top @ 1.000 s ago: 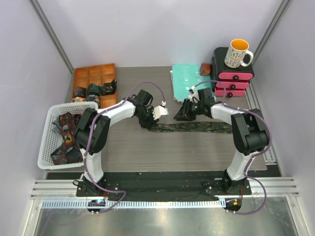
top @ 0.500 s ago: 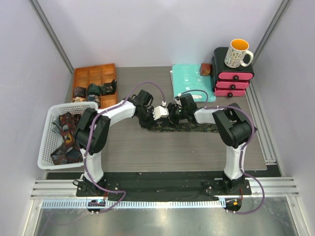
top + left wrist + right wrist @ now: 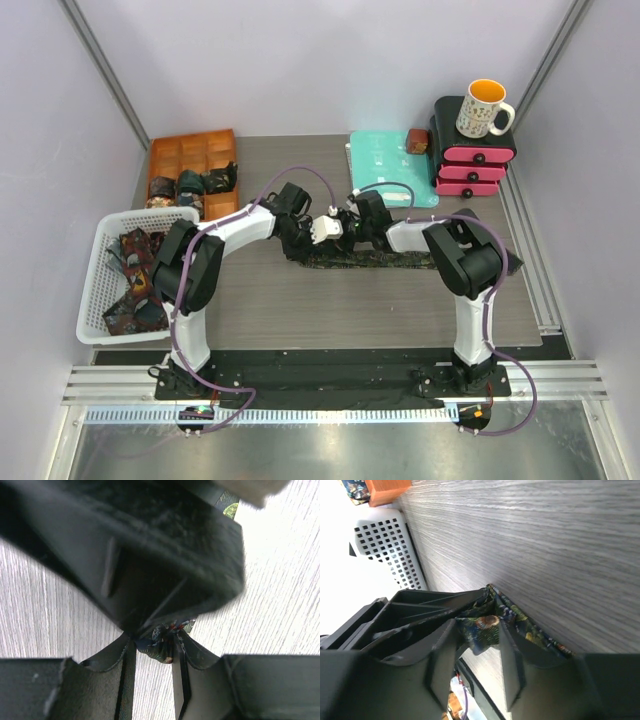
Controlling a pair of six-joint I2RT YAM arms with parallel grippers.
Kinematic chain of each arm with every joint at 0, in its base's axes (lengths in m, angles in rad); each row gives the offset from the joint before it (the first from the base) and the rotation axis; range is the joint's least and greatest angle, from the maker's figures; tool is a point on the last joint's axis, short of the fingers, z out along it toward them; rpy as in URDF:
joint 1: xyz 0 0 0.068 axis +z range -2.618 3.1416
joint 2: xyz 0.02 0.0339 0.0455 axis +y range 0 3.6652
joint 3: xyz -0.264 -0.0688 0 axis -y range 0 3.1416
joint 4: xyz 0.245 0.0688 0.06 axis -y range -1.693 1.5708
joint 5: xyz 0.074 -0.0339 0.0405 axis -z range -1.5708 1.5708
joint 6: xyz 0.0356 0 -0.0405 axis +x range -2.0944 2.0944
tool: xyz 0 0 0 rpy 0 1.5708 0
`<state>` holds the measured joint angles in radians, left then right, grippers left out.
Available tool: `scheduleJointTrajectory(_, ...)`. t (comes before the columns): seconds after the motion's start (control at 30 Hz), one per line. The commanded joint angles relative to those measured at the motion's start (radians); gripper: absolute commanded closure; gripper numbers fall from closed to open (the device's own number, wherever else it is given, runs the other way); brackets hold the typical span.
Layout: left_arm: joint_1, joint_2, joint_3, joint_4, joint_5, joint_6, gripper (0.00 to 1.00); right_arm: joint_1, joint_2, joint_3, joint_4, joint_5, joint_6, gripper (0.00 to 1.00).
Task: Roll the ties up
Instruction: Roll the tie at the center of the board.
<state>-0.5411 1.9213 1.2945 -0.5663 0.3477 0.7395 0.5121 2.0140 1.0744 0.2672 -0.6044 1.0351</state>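
Observation:
A dark patterned tie [image 3: 410, 260] lies as a flat strip across the middle of the table. My left gripper [image 3: 302, 243] is at its left end and is shut on the bunched end of the tie [image 3: 161, 647], seen between its fingers in the left wrist view. My right gripper [image 3: 347, 228] has come in from the right, nose to nose with the left one. Its fingers [image 3: 512, 645] stand open on either side of the same end of the tie [image 3: 487, 625], which hangs between them. Rolled ties [image 3: 195, 183] sit in the orange tray. More ties [image 3: 135, 285] lie in the white basket.
An orange compartment tray [image 3: 190, 155] stands at the back left. A white basket [image 3: 105, 250] is at the left edge. A teal folder [image 3: 385, 158] lies at the back. Beside it are pink drawers [image 3: 472, 165] with a mug [image 3: 484, 108] on top.
My right gripper has moved left along the tie to meet the left gripper at the tie's left end. The left gripper has stayed in place.

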Motion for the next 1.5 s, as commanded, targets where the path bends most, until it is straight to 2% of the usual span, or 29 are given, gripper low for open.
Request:
scheduleJointTrajectory(0.0, -0.002, 0.039, -0.023, -0.056, -0.046, 0.001, 0.94, 0.008, 0.028, 0.033, 0.017, -0.001, -0.015, 0.68)
scheduleJointTrajectory(0.1, 0.0, 0.041, -0.023, -0.056, -0.049, 0.001, 0.94, 0.008, 0.04, 0.035, -0.014, -0.006, -0.03, 0.81)
scheduleJointTrajectory(0.3, 0.0, 0.036, -0.023, -0.058, -0.044, -0.002, 0.93, 0.005, 0.049, 0.045, -0.069, 0.008, -0.072, 0.99)
scheduleJointTrajectory(0.4, 0.0, 0.038, -0.018, -0.06, -0.044, -0.003, 0.93, -0.003, 0.055, 0.05, -0.082, 0.006, -0.083, 0.99)
scheduleJointTrajectory(0.47, 0.0, 0.038, -0.02, -0.06, -0.044, -0.002, 0.93, -0.01, 0.058, 0.065, -0.092, -0.014, -0.083, 0.91)
scheduleJointTrajectory(0.5, 0.0, 0.039, -0.02, -0.061, -0.042, 0.0, 0.93, -0.011, 0.046, 0.065, -0.097, -0.021, -0.079, 0.81)
scheduleJointTrajectory(0.6, -0.002, 0.041, -0.017, -0.063, -0.042, 0.0, 0.93, -0.012, 0.02, 0.055, -0.063, -0.038, -0.047, 0.67)
scheduleJointTrajectory(0.67, -0.002, 0.041, -0.017, -0.063, -0.041, 0.001, 0.93, -0.011, 0.012, 0.05, -0.051, -0.044, -0.021, 0.6)
scheduleJointTrajectory(0.83, 0.0, 0.044, -0.011, -0.063, -0.041, 0.003, 0.93, -0.001, 0.025, 0.038, -0.019, -0.063, 0.016, 0.55)
scheduleJointTrajectory(1.0, 0.0, 0.047, -0.008, -0.064, -0.039, 0.001, 0.93, 0.011, 0.048, 0.035, 0.006, -0.093, 0.037, 0.56)
scheduleJointTrajectory(1.03, -0.002, 0.047, -0.008, -0.063, -0.039, 0.0, 0.93, 0.012, 0.049, 0.032, 0.012, -0.095, 0.04, 0.57)
scheduleJointTrajectory(1.13, -0.002, 0.048, -0.004, -0.063, -0.039, 0.001, 0.93, 0.019, 0.049, 0.033, 0.02, -0.101, 0.031, 0.76)
scheduleJointTrajectory(1.17, 0.0, 0.048, -0.007, -0.063, -0.041, 0.001, 0.93, 0.019, 0.052, 0.033, 0.006, -0.101, 0.022, 0.89)
scheduleJointTrajectory(1.23, 0.0, 0.048, -0.006, -0.061, -0.041, 0.001, 0.93, 0.019, 0.057, 0.047, -0.029, -0.094, -0.018, 0.97)
scheduleJointTrajectory(1.37, 0.006, 0.047, -0.001, -0.063, -0.038, -0.008, 0.92, 0.003, 0.066, 0.05, -0.091, -0.08, -0.069, 0.99)
scheduleJointTrajectory(1.47, 0.016, 0.041, 0.012, -0.078, -0.02, -0.018, 0.86, -0.01, 0.069, 0.059, -0.135, -0.058, -0.127, 0.99)
